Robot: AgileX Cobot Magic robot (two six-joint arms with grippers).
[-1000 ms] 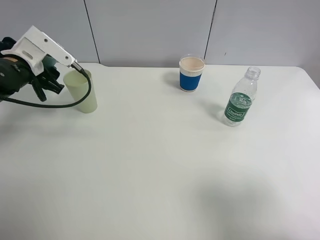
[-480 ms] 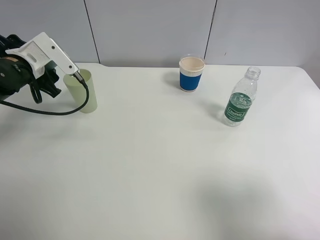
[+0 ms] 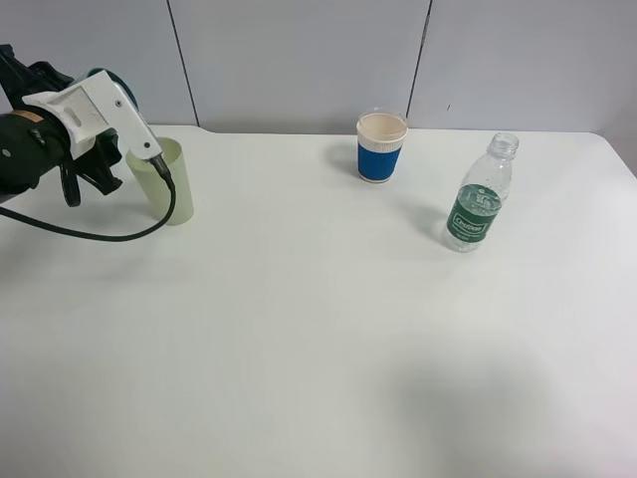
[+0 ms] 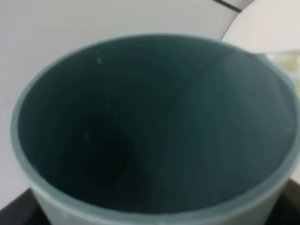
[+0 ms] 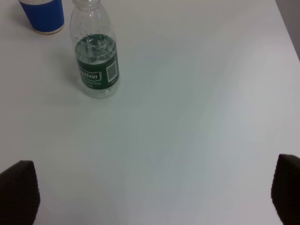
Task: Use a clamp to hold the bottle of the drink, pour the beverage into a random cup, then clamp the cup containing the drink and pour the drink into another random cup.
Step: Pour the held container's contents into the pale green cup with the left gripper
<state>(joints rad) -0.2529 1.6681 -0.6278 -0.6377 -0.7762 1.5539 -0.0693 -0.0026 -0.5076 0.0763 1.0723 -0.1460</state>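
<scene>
Vs a second back: left tool (image 3: 88,149) rolled further and drawn up toward the far-left corner, white housing (image 3: 95,108) now angled steeply down at the rim of the pale yellow-green cup (image 3: 167,184). Clenched on the teal cup (image 4: 154,140), just beside the yellow-green one, with droplets on its dark inner wall. Right tool (image 5: 152,187) released, fingers wide apart. Bottle (image 3: 478,199) upright near the right edge and paper cup (image 3: 381,147) at far centre, both unmoved. Bare worktop (image 3: 318,339) across middle and near side.
</scene>
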